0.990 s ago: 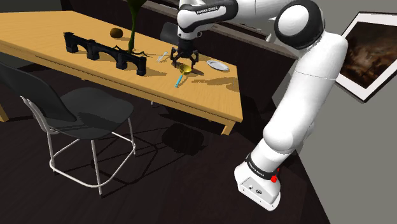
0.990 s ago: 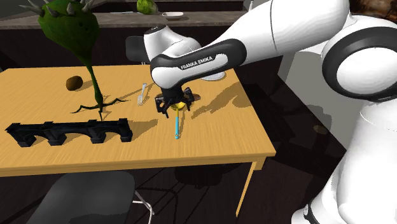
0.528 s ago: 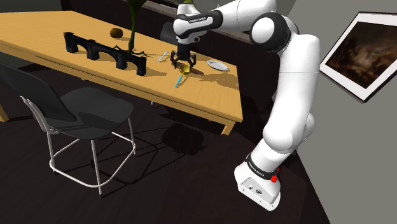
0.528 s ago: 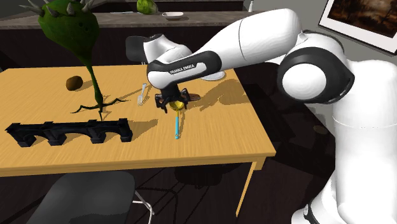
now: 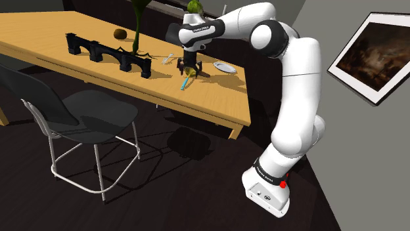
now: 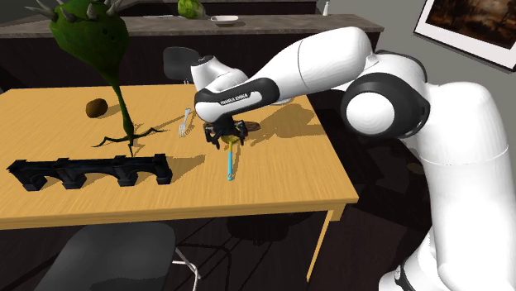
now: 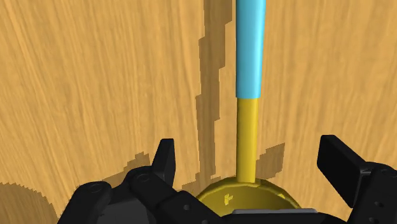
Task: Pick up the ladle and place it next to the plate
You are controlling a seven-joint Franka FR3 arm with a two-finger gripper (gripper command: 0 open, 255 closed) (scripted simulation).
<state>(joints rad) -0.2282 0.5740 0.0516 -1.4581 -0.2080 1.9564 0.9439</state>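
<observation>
A ladle with a yellow bowl and a blue handle point(image 5: 184, 83) lies flat on the wooden table point(image 5: 217, 105). From the second exterior view the ladle's handle point(image 6: 229, 163) points toward the table's near edge. My gripper point(image 5: 188, 71) is down low over the bowl end, and the same gripper point(image 6: 225, 142) is open. In the wrist view the gripper point(image 7: 250, 153) straddles the yellow stem of the ladle point(image 7: 249, 51), with both fingers apart from it. A small white plate point(image 5: 224, 66) lies just beyond the gripper, toward the shoulder view's right.
A fork point(image 6: 185, 124) lies beside the gripper. A black arched rack point(image 5: 108, 52), a plant stem point(image 5: 137, 33) and a brown ball point(image 5: 119, 33) stand further along the table. A dark chair point(image 5: 72, 111) sits in front of the table.
The gripper has come down closer to the ladle's bowl end while the arm's elbow swung back and away. The fingers stayed open and the ladle has not moved.
</observation>
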